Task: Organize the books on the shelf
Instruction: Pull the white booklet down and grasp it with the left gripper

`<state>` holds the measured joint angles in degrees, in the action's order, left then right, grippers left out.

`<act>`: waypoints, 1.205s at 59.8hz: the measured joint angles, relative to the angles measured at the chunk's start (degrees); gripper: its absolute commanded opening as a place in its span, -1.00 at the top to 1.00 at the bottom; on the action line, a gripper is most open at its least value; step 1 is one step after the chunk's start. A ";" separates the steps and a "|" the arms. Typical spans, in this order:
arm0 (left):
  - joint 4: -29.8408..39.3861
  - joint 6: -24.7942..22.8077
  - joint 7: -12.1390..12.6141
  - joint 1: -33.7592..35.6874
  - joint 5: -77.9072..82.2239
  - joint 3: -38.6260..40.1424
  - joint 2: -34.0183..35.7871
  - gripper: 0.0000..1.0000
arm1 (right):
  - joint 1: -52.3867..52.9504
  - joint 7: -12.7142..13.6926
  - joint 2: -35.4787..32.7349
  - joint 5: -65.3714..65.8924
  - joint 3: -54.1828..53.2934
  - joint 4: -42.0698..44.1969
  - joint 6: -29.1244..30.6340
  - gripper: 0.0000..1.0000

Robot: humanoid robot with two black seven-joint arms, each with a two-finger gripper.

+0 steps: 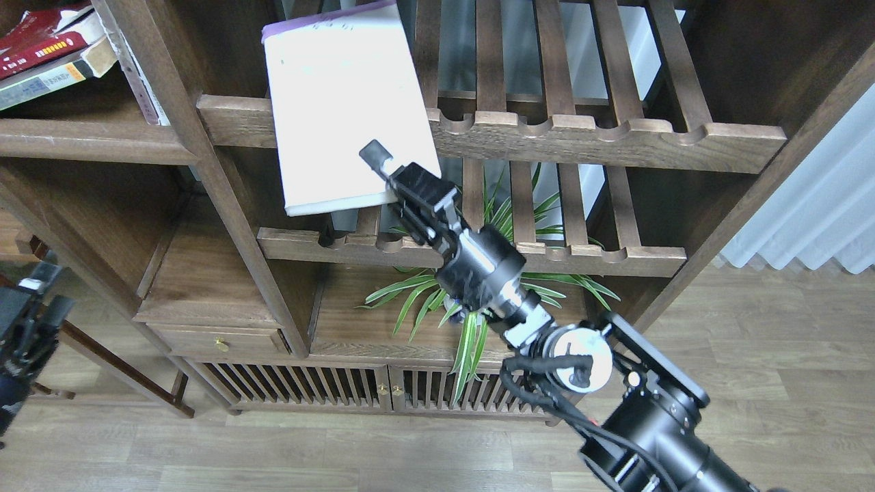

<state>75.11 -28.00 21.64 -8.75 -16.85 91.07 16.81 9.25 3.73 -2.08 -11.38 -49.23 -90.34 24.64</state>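
Right gripper (384, 179) reaches up from lower right, fingers pinching the lower right corner of the white book (345, 109); one finger (374, 156) lies across the cover. Book, purple band at top, is tilted and held in front of the upper slatted rack (588, 133). Red book (41, 42) and another paperback under it lie stacked on the dark shelf (89, 140) at upper left. Left gripper (27, 321) low at left edge, dark; fingers spread. Green plant (472, 301) behind the right arm.
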 measured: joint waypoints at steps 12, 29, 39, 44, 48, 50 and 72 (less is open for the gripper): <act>1.26 0.00 -3.32 -0.38 -0.03 -5.63 0.00 -0.80 | -3.84 0.09 -7.35 -0.01 1.27 1.12 3.28 0.89; 1.93 0.00 -7.51 -0.25 -0.03 -14.43 -0.27 -0.79 | -8.63 2.29 -12.57 0.36 1.12 5.97 3.39 0.88; 2.86 0.00 -8.08 -0.06 -0.03 -18.93 -0.53 -0.79 | -9.99 5.22 -12.78 0.70 0.98 8.54 3.37 0.88; 4.41 0.00 -9.20 -0.03 -0.03 -21.65 -0.56 -0.79 | -10.88 5.62 -12.34 1.05 1.35 8.92 3.37 0.88; 5.65 0.00 -10.77 -0.03 -0.03 -23.39 -0.62 -0.77 | -11.59 5.64 -11.98 1.97 1.72 9.00 3.37 0.88; 6.32 0.00 -11.40 -0.03 -0.03 -24.04 -0.63 -0.77 | -12.02 5.68 -11.62 2.50 2.20 9.05 3.37 0.88; 10.55 0.00 -12.72 -0.17 -0.03 -29.71 -0.86 -0.73 | -13.46 7.82 -8.76 3.70 4.36 10.11 3.37 0.88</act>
<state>85.66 -28.00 8.93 -8.92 -16.88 61.36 15.96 -4.21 11.55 -10.84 -7.69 -44.87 -80.23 28.00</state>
